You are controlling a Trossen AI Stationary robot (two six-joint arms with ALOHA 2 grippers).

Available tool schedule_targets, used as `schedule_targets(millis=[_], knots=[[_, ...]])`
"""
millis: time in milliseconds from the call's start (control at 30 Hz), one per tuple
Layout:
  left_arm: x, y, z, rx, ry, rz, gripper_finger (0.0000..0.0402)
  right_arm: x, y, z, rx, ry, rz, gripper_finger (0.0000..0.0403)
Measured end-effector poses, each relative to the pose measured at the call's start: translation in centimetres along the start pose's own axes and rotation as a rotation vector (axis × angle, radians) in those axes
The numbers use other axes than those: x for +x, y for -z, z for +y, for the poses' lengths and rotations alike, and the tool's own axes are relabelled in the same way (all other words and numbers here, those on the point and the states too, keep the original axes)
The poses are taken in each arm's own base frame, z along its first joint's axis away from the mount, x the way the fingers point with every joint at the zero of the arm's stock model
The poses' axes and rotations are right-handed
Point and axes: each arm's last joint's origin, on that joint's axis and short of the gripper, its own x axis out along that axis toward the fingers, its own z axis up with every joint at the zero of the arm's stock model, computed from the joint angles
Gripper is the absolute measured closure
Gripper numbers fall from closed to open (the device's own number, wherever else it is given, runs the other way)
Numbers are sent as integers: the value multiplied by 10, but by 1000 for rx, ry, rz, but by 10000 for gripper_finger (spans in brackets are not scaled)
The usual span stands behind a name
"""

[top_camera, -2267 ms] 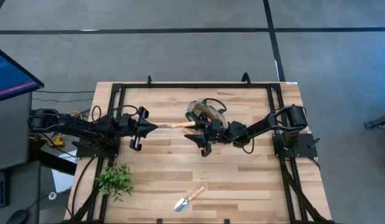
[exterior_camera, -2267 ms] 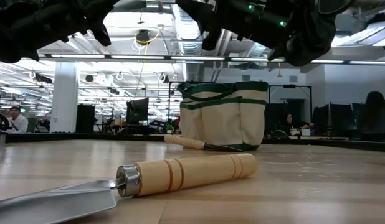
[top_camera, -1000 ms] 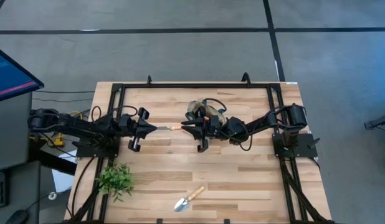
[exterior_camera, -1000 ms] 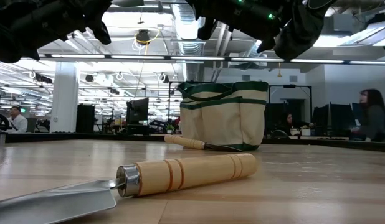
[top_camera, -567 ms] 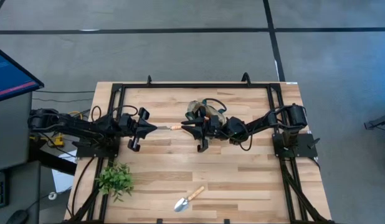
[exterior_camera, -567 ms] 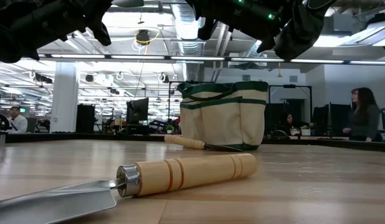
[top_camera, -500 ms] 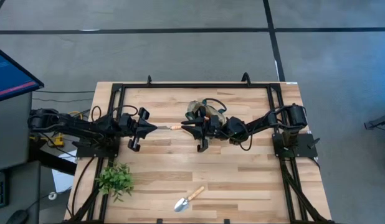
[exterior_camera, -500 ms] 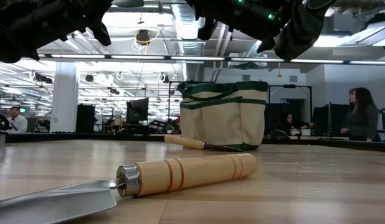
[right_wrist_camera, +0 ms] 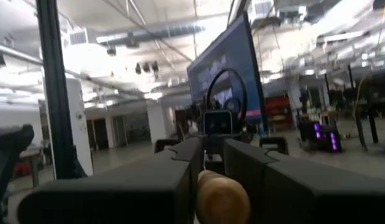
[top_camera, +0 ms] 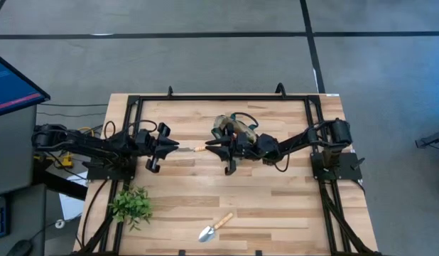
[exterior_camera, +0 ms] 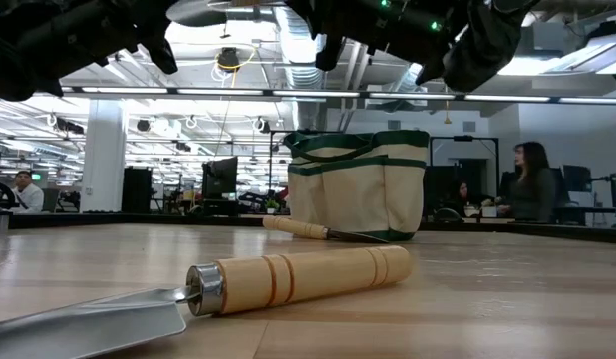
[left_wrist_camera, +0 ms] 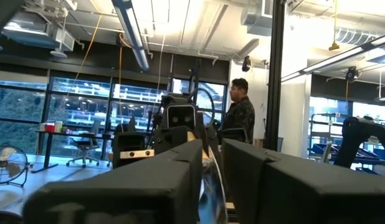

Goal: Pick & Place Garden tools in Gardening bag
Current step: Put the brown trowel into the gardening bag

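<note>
A trowel [exterior_camera: 188, 304] lies nearest the low camera on the wooden table [top_camera: 276, 206], well away from both grippers: a silver blade, a bright metal collar and a pale wooden handle ringed with three fine grooves. In the high view it sits alone near the table's front edge [top_camera: 215, 227], and the leafy green plant [top_camera: 131, 205] stands at the front left, below the left arm.

Farther back, a second trowel [top_camera: 193, 148] is caught between the two arms. The left gripper [top_camera: 165, 147] has its fingers narrowed onto the thin silver blade, seen edge-on as a pale sliver in its wrist view [left_wrist_camera: 212, 180]. The right gripper [top_camera: 221, 148] faces it from the other end, fingers [right_wrist_camera: 174, 171] drawn in on the rounded butt of the light wooden handle [right_wrist_camera: 222, 198], which fills the gap between them. Only a short stretch of handle and blade shows between the two grippers.

In the low view another wooden-handled tool [exterior_camera: 323, 231] lies flat on the table with its dark tip against the foot of the gardening bag [exterior_camera: 356, 184].

The bag stands just behind the right gripper, upright: round, beige fabric with dark green bands at rim and pocket line. From above [top_camera: 235, 127] its green looped handles curl over the open mouth, with something brown inside that cannot be made out.
</note>
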Motion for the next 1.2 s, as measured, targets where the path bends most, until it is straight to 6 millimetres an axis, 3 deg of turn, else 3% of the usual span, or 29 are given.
schedule_targets(millis=[233, 433, 667, 1000, 1200], knots=[[0, 0, 1, 2, -4, 1, 317, -6, -34, 15, -108, 151, 264, 352], [0, -1, 5, 13, -26, -1, 320, -33, -74, 31, -134, 249, 494, 352], [0, -1, 5, 13, -26, -1, 319, -56, -103, 29, -94, 362, 738, 352], [0, 0, 5, 13, -26, 0, 325, -42, -110, 16, -100, 414, 981, 352], [0, 0, 5, 13, -26, 1, 325, -37, -91, 2, -83, 420, 1078, 352]])
